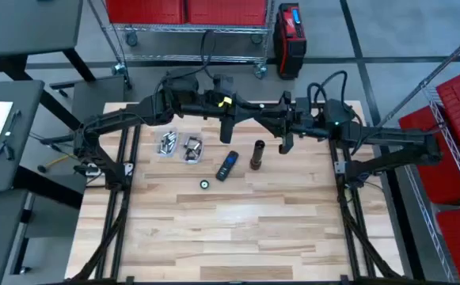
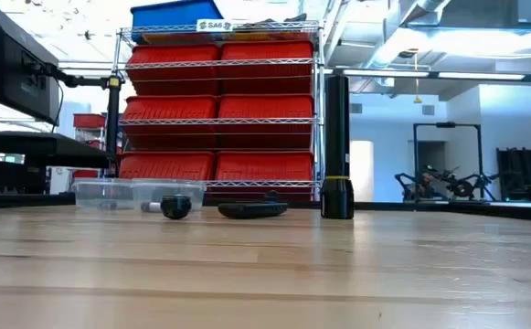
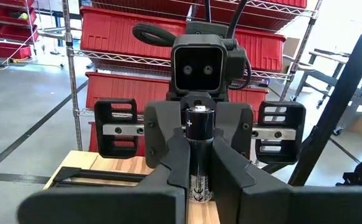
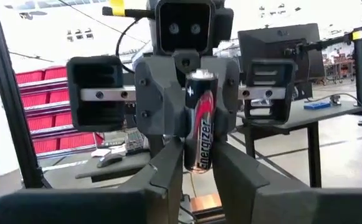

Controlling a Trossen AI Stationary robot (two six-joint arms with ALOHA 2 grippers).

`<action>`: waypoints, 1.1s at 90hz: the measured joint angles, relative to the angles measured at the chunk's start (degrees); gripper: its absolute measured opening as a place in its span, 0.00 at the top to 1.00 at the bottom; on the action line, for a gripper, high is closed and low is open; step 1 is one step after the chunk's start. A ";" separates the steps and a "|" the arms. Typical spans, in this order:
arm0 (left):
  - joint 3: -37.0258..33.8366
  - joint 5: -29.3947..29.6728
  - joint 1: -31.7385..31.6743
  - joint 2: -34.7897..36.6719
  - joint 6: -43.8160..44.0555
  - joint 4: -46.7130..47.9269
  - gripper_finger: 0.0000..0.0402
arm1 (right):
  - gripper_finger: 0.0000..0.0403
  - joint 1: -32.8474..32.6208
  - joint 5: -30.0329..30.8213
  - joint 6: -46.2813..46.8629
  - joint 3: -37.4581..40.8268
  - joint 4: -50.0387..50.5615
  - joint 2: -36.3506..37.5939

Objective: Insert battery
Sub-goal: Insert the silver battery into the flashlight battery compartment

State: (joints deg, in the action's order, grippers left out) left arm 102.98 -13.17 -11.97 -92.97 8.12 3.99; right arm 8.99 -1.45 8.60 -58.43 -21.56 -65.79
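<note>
A black and silver battery (image 3: 198,144) stands upright, plus end up, high above the table's far middle. Both grippers meet on it head-on, level. My left gripper (image 3: 199,168) comes from the table's left and my right gripper (image 4: 198,167) from the right; both are shut on the battery (image 4: 200,118). In the high view they meet at about the battery's place (image 1: 255,115). Below, a black flashlight body (image 1: 257,154) stands on its end on the table. Its round cap (image 1: 204,184) lies nearer the front. My left gripper pinches the battery's side wall (image 3: 193,177) between its two fingers, level, from the table's left. The battery stands upright across the fingers, clear of the table. My right gripper pinches the same battery's side wall (image 4: 199,158) between its two fingers, level, from the table's right.
Two clear tubs with loose batteries (image 1: 167,143) (image 1: 191,148) sit left of the flashlight. A dark flat device (image 1: 226,166) lies between the tubs and the flashlight. The near half of the table (image 1: 237,237) shows bare wood. Red bins on wire shelves (image 2: 219,110) stand behind.
</note>
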 joint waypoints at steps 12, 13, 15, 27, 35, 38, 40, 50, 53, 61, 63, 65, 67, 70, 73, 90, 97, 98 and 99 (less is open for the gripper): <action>0.00 0.00 0.00 0.00 0.10 0.04 0.96 | 0.72 -0.73 -0.21 -0.01 0.02 -0.04 -1.47; 0.00 0.00 0.00 0.00 0.11 0.05 0.96 | 0.71 -0.76 -0.24 -0.02 0.02 -0.10 -1.61; 0.00 0.00 0.00 0.00 0.12 0.06 0.96 | 0.70 -0.76 -0.32 -0.04 0.02 -0.41 -1.83; 0.00 0.00 0.00 0.00 0.11 0.31 0.96 | 0.65 -0.75 -0.44 -0.05 0.02 -1.33 -1.98; 0.00 0.00 0.00 0.00 0.32 0.63 0.96 | 0.64 -0.48 -0.42 -0.26 0.02 -1.38 -1.48; 0.00 0.00 0.00 0.00 0.52 0.95 0.96 | 0.63 -0.22 -0.43 -0.93 0.02 -1.42 -1.25; 0.00 0.00 0.00 0.00 0.55 1.13 0.96 | 0.63 -0.15 -0.44 -1.49 0.02 -1.35 -1.05; 0.00 0.02 0.00 0.00 0.63 1.61 0.96 | 0.65 -0.13 -0.44 -4.03 0.02 -1.42 -0.33; 0.00 0.00 0.00 0.00 0.68 1.59 0.96 | 0.67 -0.13 -0.42 -4.48 0.02 -1.27 -0.09; 0.00 -0.01 0.00 0.00 0.71 1.73 0.96 | 0.76 -0.13 -0.46 -5.65 0.02 -0.11 0.01; 0.00 -0.08 0.00 0.00 0.78 1.83 0.96 | 0.79 -0.13 -0.46 -6.12 0.02 0.48 0.06; 0.00 -0.10 0.00 0.00 0.71 1.90 0.96 | 0.82 -0.13 -0.44 -6.25 0.02 1.09 0.09; 0.00 -0.03 0.00 0.00 0.58 1.94 0.96 | 0.85 -0.13 -0.40 -5.98 0.02 1.42 0.10; 0.00 0.06 -0.01 0.00 0.45 1.88 0.96 | 0.89 -0.13 -0.40 -5.59 0.02 1.62 0.10; 0.00 0.11 -0.04 0.03 0.50 1.79 0.96 | 0.92 -0.11 -0.39 -5.57 0.01 1.52 0.10; 0.00 0.04 -0.03 0.04 0.70 1.70 0.96 | 0.93 0.18 -0.42 -5.74 0.00 1.60 0.10; 0.00 0.16 -0.04 0.04 0.59 1.68 0.96 | 0.93 0.20 -0.44 -5.65 0.00 1.63 0.09; 0.00 0.22 -0.04 0.04 0.59 1.68 0.96 | 0.93 0.20 -0.45 -5.59 0.00 1.64 0.08; 0.00 0.22 -0.04 0.04 0.59 1.68 0.96 | 0.93 0.20 -0.46 -5.58 0.00 1.64 0.08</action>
State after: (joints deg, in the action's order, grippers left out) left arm 102.98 -12.95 -12.01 -92.92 8.71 5.67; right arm 9.19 -1.91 3.02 -58.43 -19.92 -65.71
